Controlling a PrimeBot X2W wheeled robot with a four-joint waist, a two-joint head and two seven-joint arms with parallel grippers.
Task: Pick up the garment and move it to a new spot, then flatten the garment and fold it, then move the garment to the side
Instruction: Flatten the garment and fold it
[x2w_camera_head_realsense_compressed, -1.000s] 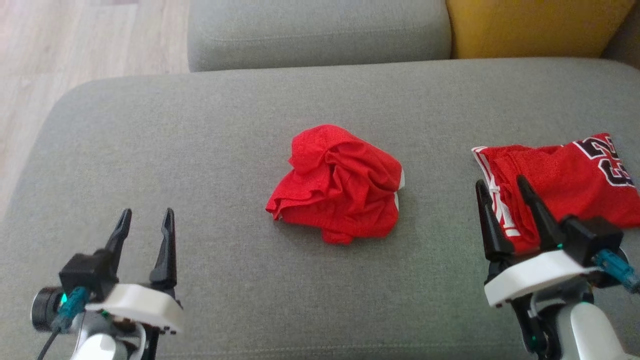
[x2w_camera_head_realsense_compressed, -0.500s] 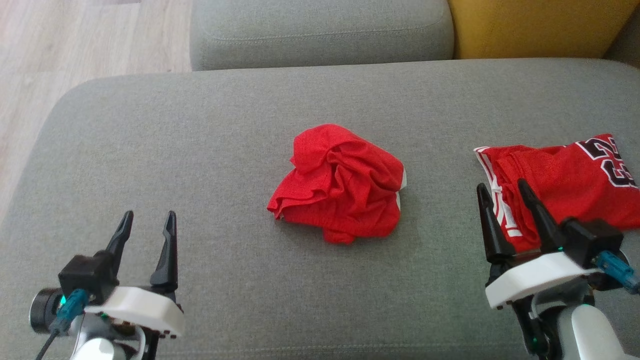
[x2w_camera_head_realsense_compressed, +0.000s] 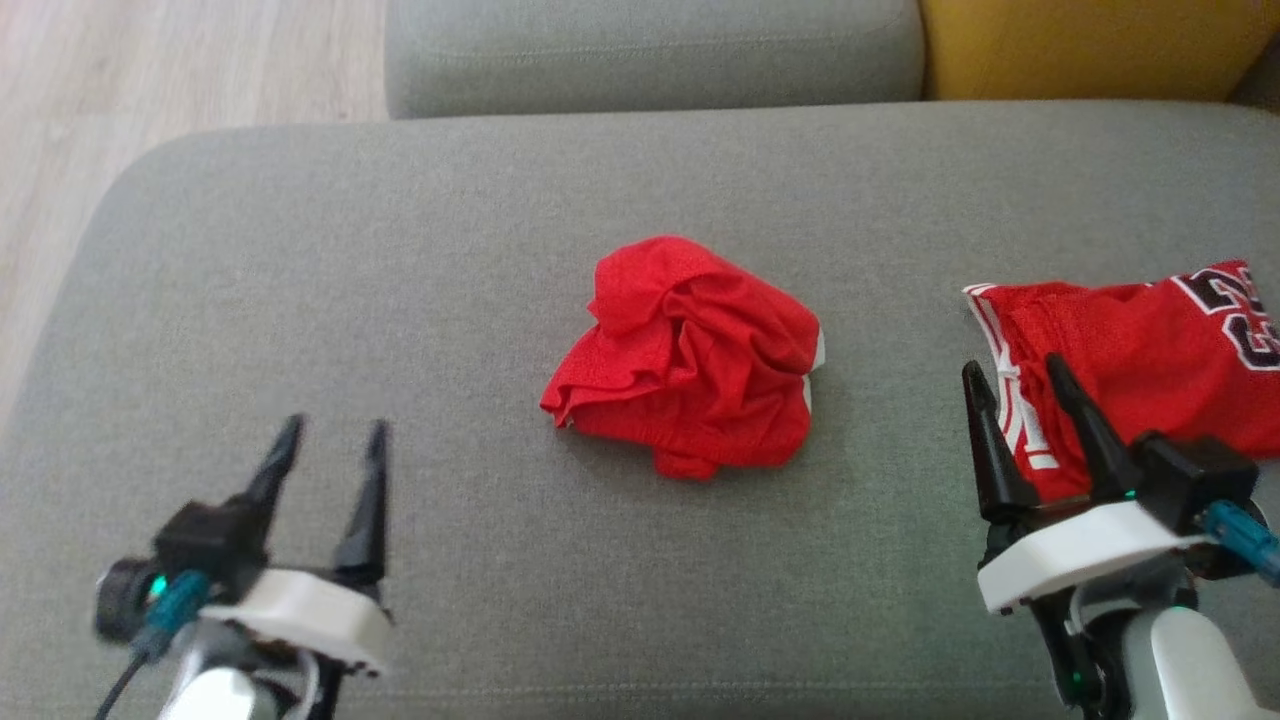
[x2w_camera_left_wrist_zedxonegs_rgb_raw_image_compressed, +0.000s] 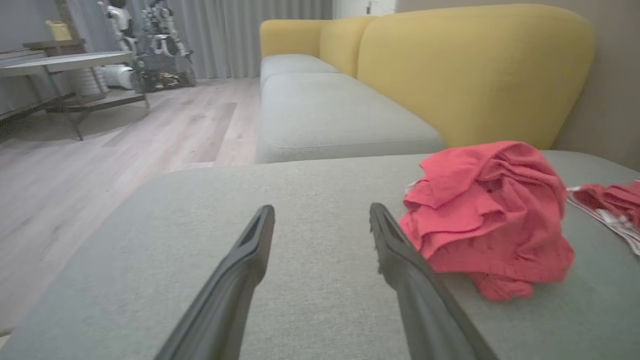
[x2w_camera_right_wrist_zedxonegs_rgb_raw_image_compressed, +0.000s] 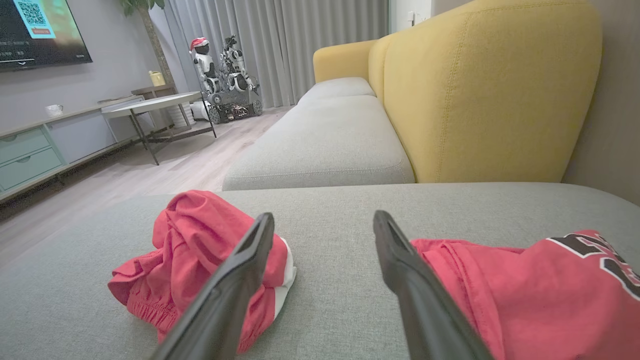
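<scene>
Left pincer (x2w_camera_head_realsense_compressed: 334, 428) spread, right pincer (x2w_camera_head_realsense_compressed: 1013, 366) spread, garment (x2w_camera_head_realsense_compressed: 690, 355) crumpled between

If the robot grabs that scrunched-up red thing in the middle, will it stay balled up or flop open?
Probably flops open: the red garment lies in soft loose folds. Likely light too; it barely dents the grey cushion.

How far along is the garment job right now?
Done: nothing certain; a numbered red garment lies flattish at the right. In hand: nothing; the left hand and right hand are open, empty, short of the crumpled garment on the cushion. Left: pick it up, reposition, flatten, fold, set aside.
</scene>
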